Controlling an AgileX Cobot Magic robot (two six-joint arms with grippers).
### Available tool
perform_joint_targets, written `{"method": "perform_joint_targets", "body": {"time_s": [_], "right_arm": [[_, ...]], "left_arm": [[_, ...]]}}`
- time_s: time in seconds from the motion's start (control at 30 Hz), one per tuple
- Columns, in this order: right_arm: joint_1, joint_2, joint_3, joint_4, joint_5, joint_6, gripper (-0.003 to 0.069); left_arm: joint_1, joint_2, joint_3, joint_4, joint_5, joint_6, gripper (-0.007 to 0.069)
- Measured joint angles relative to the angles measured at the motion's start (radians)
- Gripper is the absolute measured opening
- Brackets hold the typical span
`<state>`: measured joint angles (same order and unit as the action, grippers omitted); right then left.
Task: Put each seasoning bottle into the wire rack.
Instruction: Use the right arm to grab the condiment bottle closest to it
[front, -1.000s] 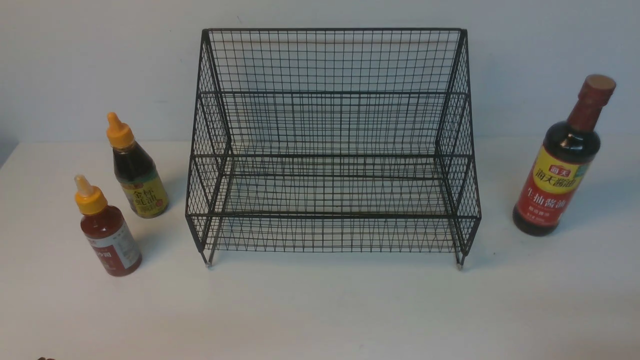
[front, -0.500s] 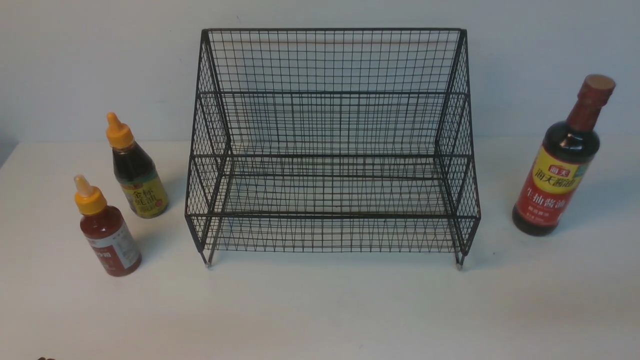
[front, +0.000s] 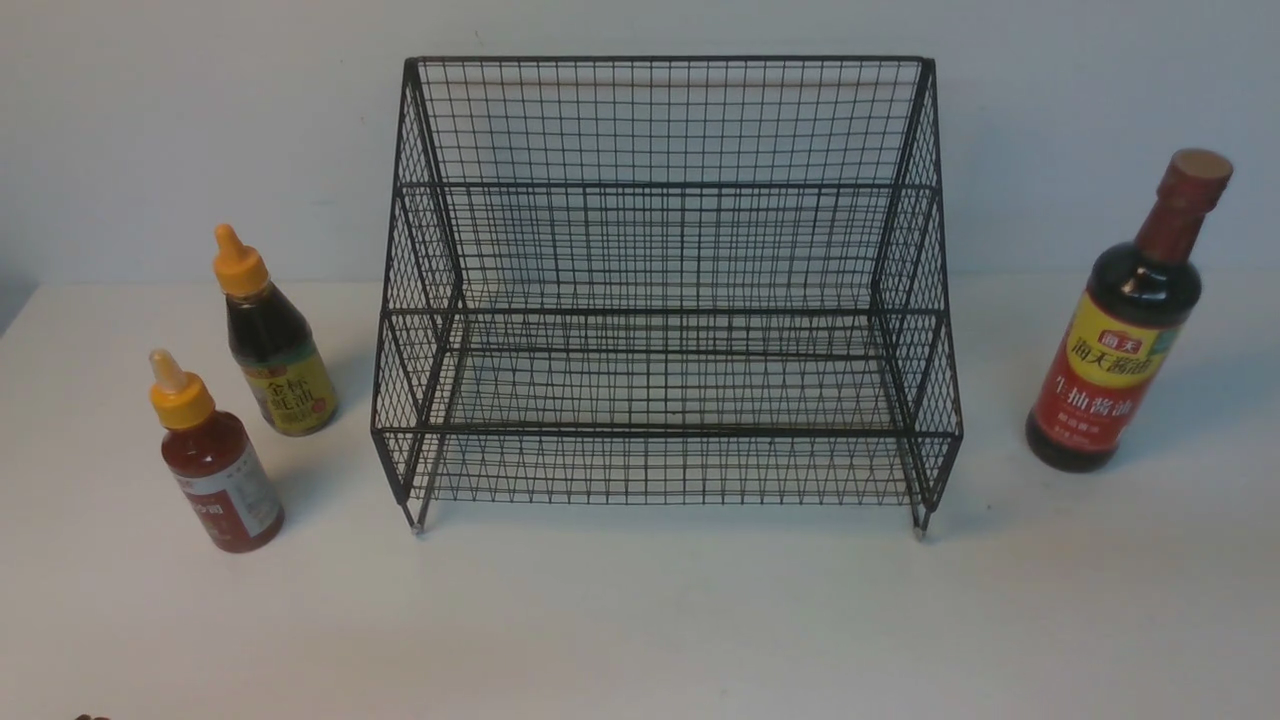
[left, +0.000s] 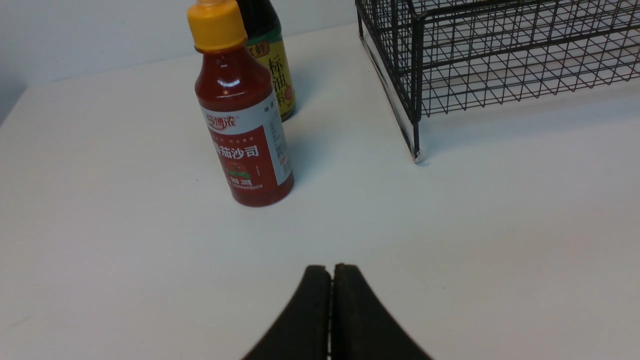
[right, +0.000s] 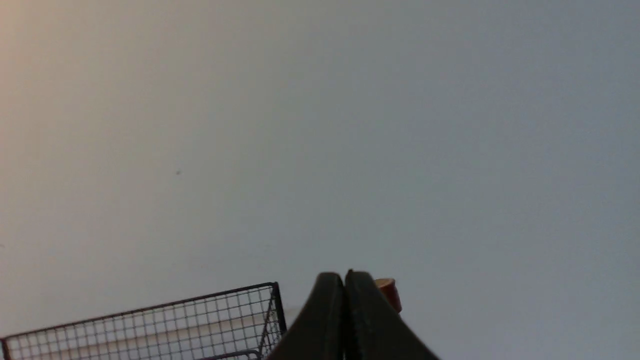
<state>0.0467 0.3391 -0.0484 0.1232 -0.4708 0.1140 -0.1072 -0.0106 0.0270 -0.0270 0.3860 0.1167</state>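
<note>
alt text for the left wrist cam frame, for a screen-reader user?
The left gripper, shut and empty, points across a white table at an upright red-sauce bottle. A dark yellow-label bottle stands just behind it, beside a corner of the black wire rack.

Bench (front: 640, 620): white, matte top, running the full width from the near edge to the far edge.
Wall (front: 180, 120): pale grey-white, plain, rising directly behind the bench's far edge.
Small dark item (front: 92, 717): near left edge, mostly cut off; cannot be identified.

wire rack (front: 665, 430) central, tiers open above
</note>
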Motion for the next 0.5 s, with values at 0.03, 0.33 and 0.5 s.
{"method": "perform_joint_targets", "body": {"time_s": [0.03, 0.33, 0.5], "right_arm": [[0.0, 0.082, -0.04, 0.002, -0.032, -0.021, -0.0015], [0.0, 0.594, -0.35, -0.087, -0.226, -0.042, 0.0022], [0.0, 0.781, -0.446, -0.066, -0.216, -0.039, 0.0122]], "left_arm": [[0.0, 0.0, 0.0, 0.0, 0.0, 0.0, -0.0012], [0.0, 0.0, 0.0, 0.0, 0.0, 0.0, -0.0012], [0.0, 0.0, 0.0, 0.0, 0.0, 0.0, -0.0012]]}}
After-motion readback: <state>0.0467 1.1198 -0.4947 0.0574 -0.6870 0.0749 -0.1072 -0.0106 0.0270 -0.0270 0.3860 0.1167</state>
